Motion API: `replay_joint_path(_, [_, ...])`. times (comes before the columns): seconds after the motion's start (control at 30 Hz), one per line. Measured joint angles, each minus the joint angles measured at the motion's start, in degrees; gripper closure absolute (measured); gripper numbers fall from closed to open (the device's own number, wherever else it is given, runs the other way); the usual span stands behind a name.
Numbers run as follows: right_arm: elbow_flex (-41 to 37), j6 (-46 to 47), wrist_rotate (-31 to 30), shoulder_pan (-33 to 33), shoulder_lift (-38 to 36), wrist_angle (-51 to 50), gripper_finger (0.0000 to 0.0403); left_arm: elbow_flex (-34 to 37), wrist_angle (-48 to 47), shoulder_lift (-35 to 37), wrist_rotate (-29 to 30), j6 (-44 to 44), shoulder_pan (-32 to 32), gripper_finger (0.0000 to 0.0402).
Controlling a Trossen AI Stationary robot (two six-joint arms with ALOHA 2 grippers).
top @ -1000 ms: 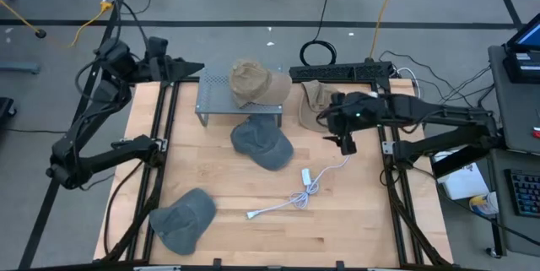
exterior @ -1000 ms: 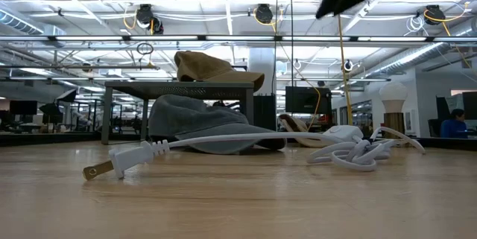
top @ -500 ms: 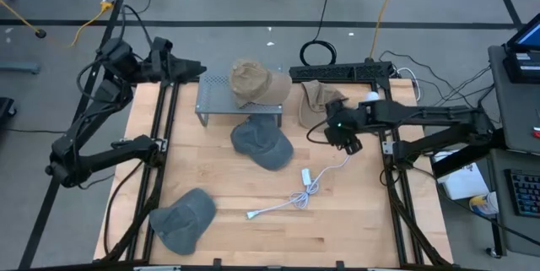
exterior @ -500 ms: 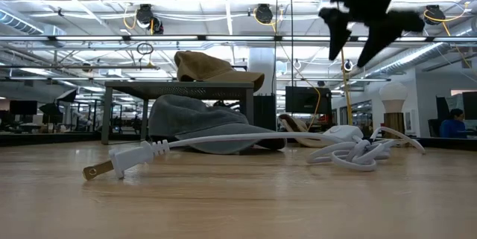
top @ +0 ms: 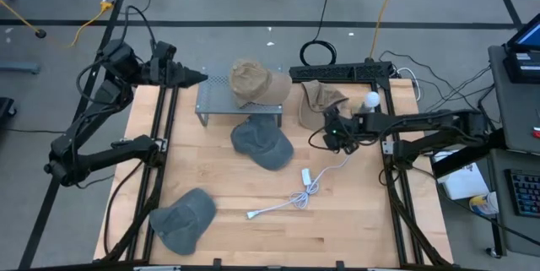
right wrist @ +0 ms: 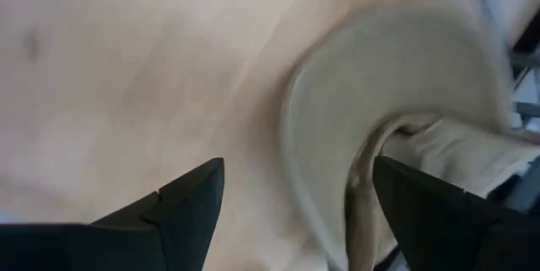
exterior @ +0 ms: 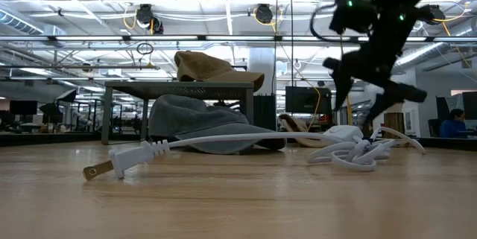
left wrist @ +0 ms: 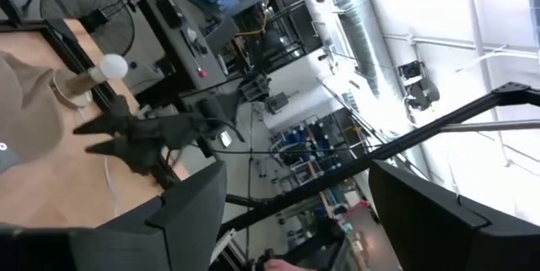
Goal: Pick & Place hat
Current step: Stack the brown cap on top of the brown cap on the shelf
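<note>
**A:** Where are the hats?

**B:** There are four. A tan hat [top: 253,81] sits on the small metal stand [top: 215,102] at the far side of the table [top: 228,216]. Another tan hat [top: 316,98] lies on the table at the far right, brim toward the table's middle. A grey hat [top: 261,143] lies just in front of the stand, and a second grey hat [top: 181,216] rests near the front left corner.

**A:** And the right gripper?

**B:** The right gripper [top: 332,136] hangs low over the table at the near edge of the tan hat on the right. Its fingers are spread wide and hold nothing. In the right wrist view that hat's brim [right wrist: 396,94] shows between the two fingers [right wrist: 181,199], with bare wood beside it. In the low view the gripper [exterior: 370,94] points down, above the white cable [exterior: 350,153].

**A:** The cable is near it?

**B:** Yes, the white cable with its plug [top: 253,214] runs from beside the right gripper toward the front middle of the table.

**A:** What about the left arm?

**B:** The left gripper [top: 192,77] is raised at the far left corner, pointing toward the stand, apart from everything. Its fingers are spread and empty.
</note>
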State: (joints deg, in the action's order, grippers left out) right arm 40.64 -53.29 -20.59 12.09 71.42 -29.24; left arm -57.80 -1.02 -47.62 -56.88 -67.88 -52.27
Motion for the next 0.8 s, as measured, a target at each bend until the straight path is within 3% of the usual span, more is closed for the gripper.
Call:
replay_joint_path(0.33, [-7.58, -14.72, -0.4, 8.51, 1.68, 13.64, 0.011, 0.0, 0.29, 0.0, -0.21, -0.17, -0.04, 0.0126])
replay_joint_path(0.63, [-7.81, -20.81, 0.56, 10.72, 10.55, 26.49, 0.0112, 0.0, 1.37, 0.02, -0.67, -0.19, -0.04, 0.0106])
replay_joint_path(0.8, [-7.69, -22.98, 0.1, 10.39, 12.15, 27.98, 0.0149, 0.0, 1.31, 0.02, -1.13, -1.57, -0.04, 0.0105])
